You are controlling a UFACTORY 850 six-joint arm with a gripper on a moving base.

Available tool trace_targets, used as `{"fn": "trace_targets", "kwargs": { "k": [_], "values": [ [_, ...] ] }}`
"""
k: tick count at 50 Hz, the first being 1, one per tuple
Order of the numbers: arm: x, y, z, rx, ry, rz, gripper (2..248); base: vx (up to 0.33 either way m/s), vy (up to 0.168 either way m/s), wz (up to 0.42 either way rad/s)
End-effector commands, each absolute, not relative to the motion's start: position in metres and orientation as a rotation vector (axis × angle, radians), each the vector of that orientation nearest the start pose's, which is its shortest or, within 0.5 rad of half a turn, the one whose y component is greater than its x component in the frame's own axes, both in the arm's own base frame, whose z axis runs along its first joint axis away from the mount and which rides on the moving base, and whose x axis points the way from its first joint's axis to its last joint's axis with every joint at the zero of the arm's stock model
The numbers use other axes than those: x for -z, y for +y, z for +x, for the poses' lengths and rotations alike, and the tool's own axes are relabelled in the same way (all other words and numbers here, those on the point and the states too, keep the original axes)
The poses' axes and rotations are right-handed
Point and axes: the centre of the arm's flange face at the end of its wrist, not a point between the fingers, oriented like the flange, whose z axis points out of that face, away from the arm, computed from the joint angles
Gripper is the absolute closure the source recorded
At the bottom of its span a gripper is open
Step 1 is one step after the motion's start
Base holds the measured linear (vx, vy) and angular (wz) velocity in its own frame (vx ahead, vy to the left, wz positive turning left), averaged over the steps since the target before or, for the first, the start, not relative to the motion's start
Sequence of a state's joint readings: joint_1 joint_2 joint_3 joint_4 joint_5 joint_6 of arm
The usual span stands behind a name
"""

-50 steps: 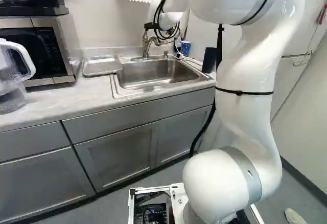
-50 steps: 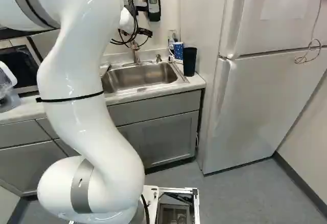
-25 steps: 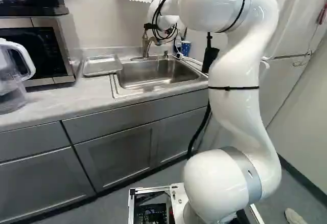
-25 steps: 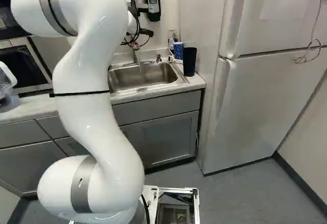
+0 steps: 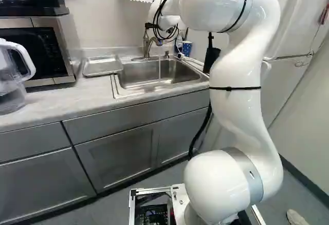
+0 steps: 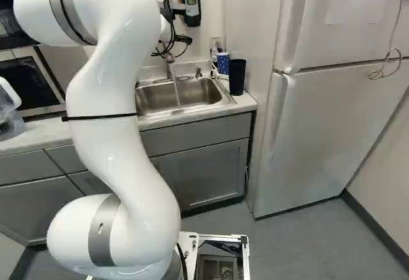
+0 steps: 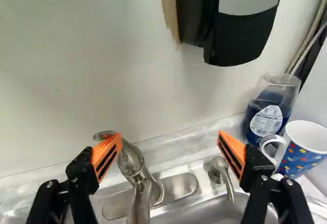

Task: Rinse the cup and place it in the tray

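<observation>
1. Released pincer, with widely spread orange pads and an empty grasp. Held high at the far side of the sink, probably for work on the tap.
2. Left pad close by the faucet and its lever; contact impossible to tell. A likely reason for the open spread: nudging the lever rather than gripping it.
3. Thin stream of water from spout to basin, ready for rinsing.
4. Dotted mug, presumably the cup to rinse, upright at the far right of the sink, beside a bottle. Handle towards the left, on the pincer's side, seemingly handy for a grasp.
5. Metal tray flat on the worktop, just left of the sink: probably set there for a short, drip-safe transfer.
6. Early in the task, by the look of things. Next, back away from the faucet, then reach right for the mug, taking care not to knock the bottle.
</observation>
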State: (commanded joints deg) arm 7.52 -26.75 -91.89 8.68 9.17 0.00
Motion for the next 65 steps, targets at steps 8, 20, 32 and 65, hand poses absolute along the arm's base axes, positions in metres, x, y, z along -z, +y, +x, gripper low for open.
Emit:
{"fn": "trace_targets", "kwargs": {
  "k": [8,20,32,65],
  "values": [
    [-0.646,0.092,0.691,1.769,0.030,-2.413,3,0.000,0.000,0.000],
    [-0.646,0.097,0.667,1.721,-0.008,-2.452,3,0.000,0.000,0.000],
    [-0.645,0.097,0.642,1.667,-0.046,-2.498,3,0.000,0.000,0.000],
    [-0.636,0.096,0.569,1.429,-0.105,-2.650,3,0.000,0.000,0.000]
  ]
}}
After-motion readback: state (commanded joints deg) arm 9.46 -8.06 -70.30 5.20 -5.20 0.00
